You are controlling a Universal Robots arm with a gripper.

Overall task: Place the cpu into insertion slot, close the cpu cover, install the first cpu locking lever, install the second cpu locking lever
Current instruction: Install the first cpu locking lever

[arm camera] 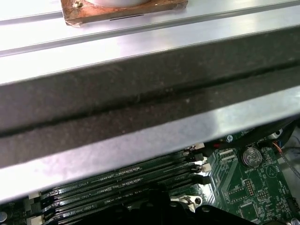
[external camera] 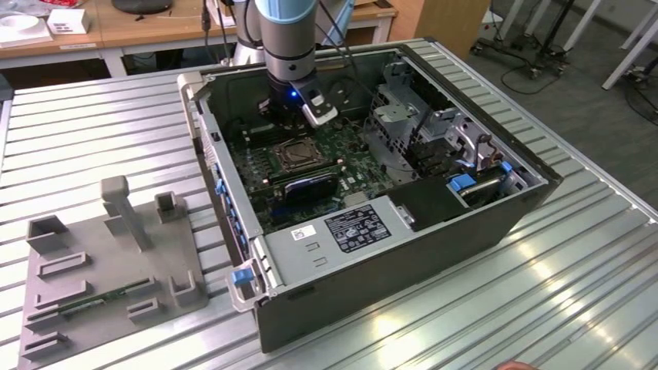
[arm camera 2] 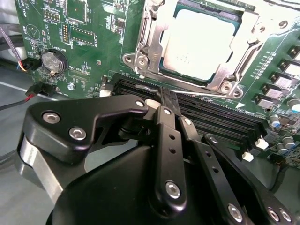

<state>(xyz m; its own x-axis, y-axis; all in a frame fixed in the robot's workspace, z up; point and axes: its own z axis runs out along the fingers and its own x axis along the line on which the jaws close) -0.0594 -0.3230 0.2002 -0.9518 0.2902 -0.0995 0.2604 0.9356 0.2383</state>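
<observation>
My gripper (arm camera 2: 165, 98) hangs over the memory slots (arm camera 2: 211, 119), fingers pressed together on nothing. Just past them the cpu (arm camera 2: 199, 42) sits in its socket, the cover (arm camera 2: 143, 47) lying flat around it. In the exterior view that is mid-frame, inside the case (external camera: 411, 254).

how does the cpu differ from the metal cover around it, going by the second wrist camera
The cpu is a solid pale square with a dull, plain top, while the cover is a shiny silvery frame with a square window cut through it. The cpu sits in the middle, and the cover rings it on all sides. Both are squarish and lie flat on the green board.
</observation>
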